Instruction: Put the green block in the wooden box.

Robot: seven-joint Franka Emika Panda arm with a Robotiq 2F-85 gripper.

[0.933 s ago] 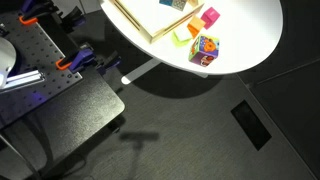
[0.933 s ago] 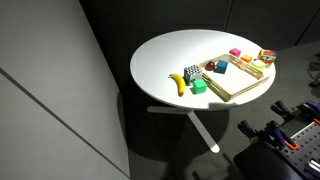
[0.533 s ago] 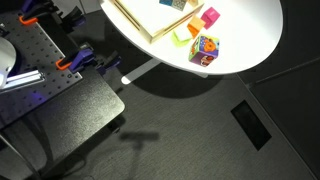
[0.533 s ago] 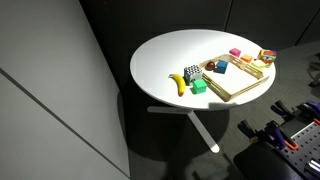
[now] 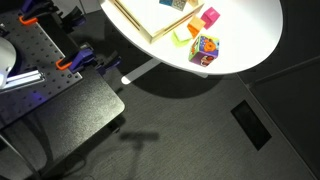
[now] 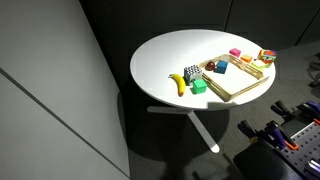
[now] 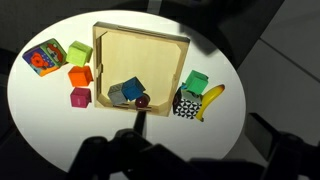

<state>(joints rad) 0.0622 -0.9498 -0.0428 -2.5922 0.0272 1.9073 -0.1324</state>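
Observation:
The green block (image 7: 195,82) sits on the white round table just outside the wooden box's (image 7: 140,55) right rim, touching a black-and-white patterned cube (image 7: 186,104) and next to a banana (image 7: 211,98). It also shows in an exterior view (image 6: 199,87), beside the box (image 6: 238,84). The other exterior view shows only a corner of the box (image 5: 140,20), and the green block is out of frame there. My gripper (image 7: 200,140) appears only as dark fingers at the bottom of the wrist view, high above the table, spread apart and empty.
A blue block (image 7: 130,91) and a dark red ball (image 7: 143,100) lie in the box. Left of it are a yellow-green block (image 7: 80,52), an orange block (image 7: 80,75), a pink block (image 7: 80,97) and a multicoloured cube (image 7: 44,57). The table edge (image 6: 150,95) drops to dark floor.

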